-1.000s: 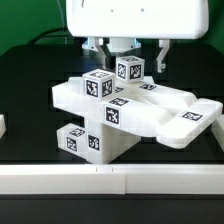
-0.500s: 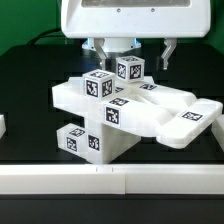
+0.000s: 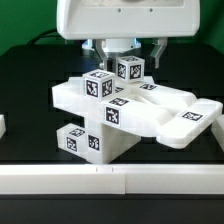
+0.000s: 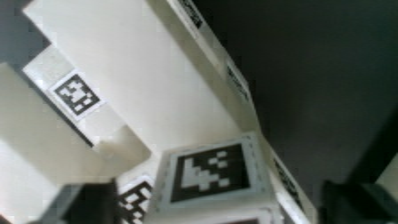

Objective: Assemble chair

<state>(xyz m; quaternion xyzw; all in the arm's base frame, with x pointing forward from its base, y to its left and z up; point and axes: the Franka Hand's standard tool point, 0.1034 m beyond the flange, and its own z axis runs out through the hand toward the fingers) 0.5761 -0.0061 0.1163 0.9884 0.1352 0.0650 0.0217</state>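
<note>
A: Where is the chair?

B: The chunky white plastic chair assembly [image 3: 125, 112], marked with black-and-white square tags, sits mid-table on the black table surface [image 3: 30, 110]. A small tagged white cube [image 3: 129, 69] tops it.

A: And the pincer?

B: The large smooth white robot gripper [image 3: 126, 47] hangs right above that cube. Its fingers [image 3: 160, 50] stand spread either side, apart from it, pinching nothing. The wrist view shows the cube's tag [image 4: 212, 168] close up.
</note>
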